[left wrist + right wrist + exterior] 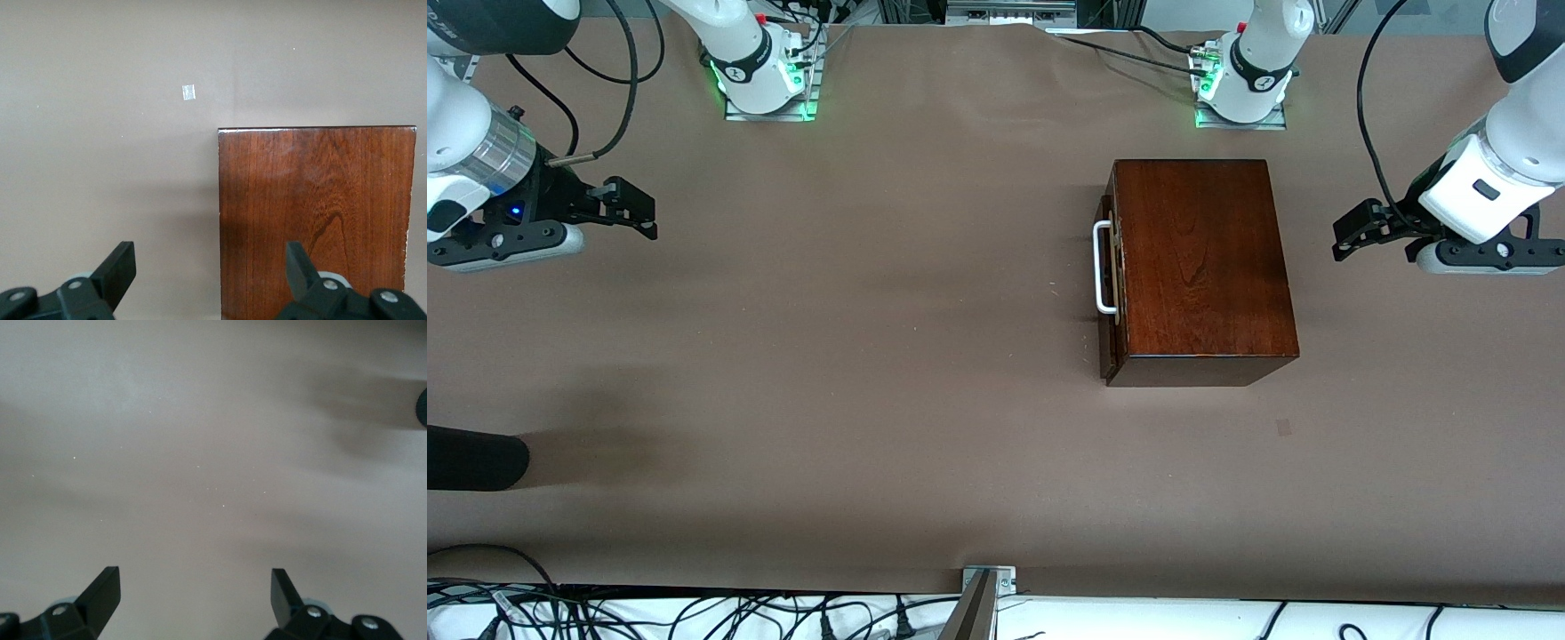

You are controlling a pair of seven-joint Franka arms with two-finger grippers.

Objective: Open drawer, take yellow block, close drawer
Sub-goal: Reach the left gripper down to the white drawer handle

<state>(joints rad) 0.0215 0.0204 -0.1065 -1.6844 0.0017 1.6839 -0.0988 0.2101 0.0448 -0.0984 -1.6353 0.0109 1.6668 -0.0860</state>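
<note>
My left gripper [1347,238] hangs with fingers spread apart and empty, over bare table [871,356] at the left arm's end, just beside the dark box [1200,267]. My right gripper [636,209] also has its fingers apart, holding nothing, waiting over the table at the right arm's end. The drawer [1110,267] is shut, its white handle [1103,267] facing the right arm. I judge the left gripper should close squarely around the bar and pull straight. I count one box, one drawer, one handle; no yellow block shows, presumably inside.
</note>
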